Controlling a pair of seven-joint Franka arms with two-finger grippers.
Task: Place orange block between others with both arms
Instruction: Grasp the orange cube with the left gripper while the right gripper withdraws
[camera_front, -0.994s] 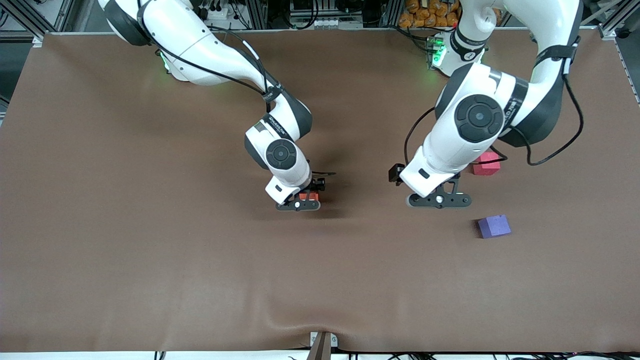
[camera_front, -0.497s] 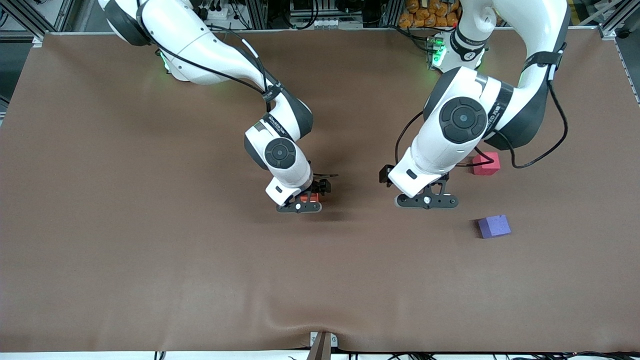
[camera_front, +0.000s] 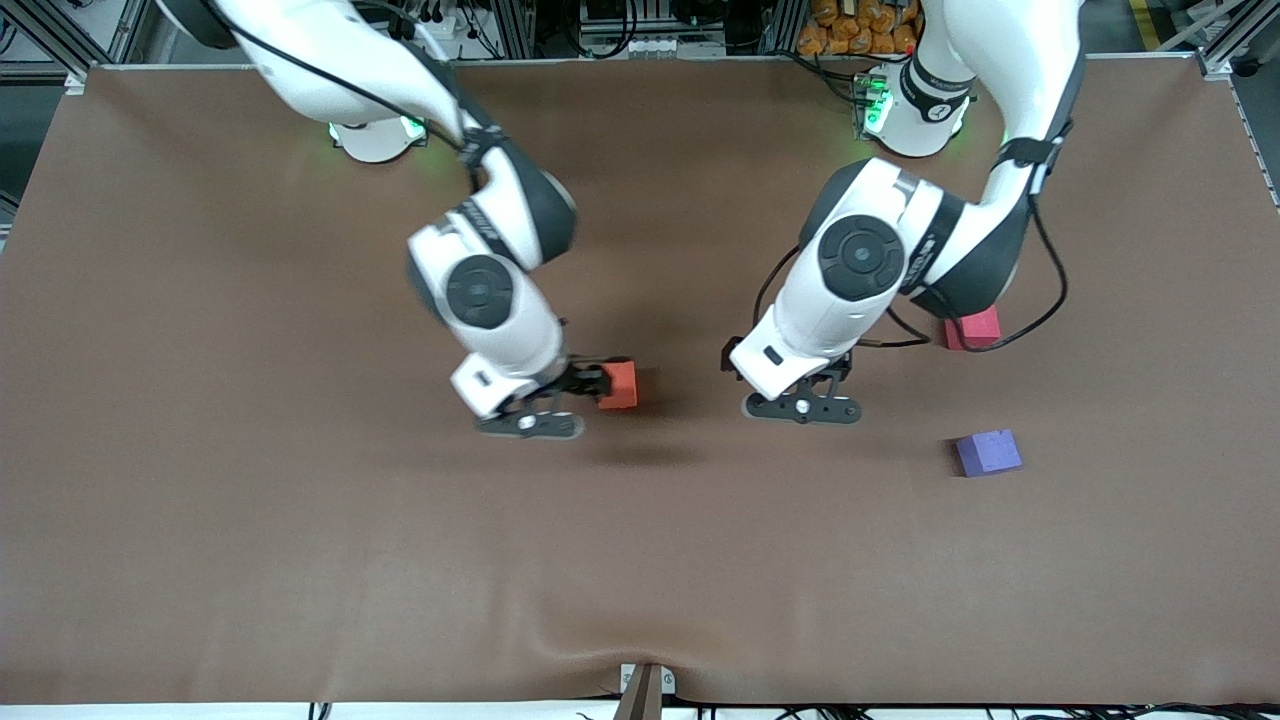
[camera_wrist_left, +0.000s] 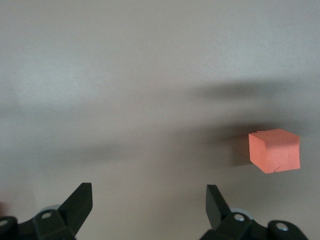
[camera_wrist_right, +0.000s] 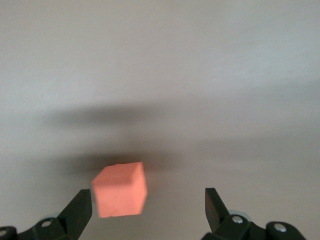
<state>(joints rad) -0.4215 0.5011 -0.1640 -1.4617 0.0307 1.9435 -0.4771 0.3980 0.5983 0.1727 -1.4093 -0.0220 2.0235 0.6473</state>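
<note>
Half-hidden pinkish-red cube (camera_front: 975, 327), left arm (camera_front: 880, 270) overlapping

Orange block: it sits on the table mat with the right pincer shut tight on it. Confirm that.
Not quite. The orange block does sit on the table mat, but the right pincer is open and not gripping it; the right wrist view shows its fingers spread with the block well below them.
</note>
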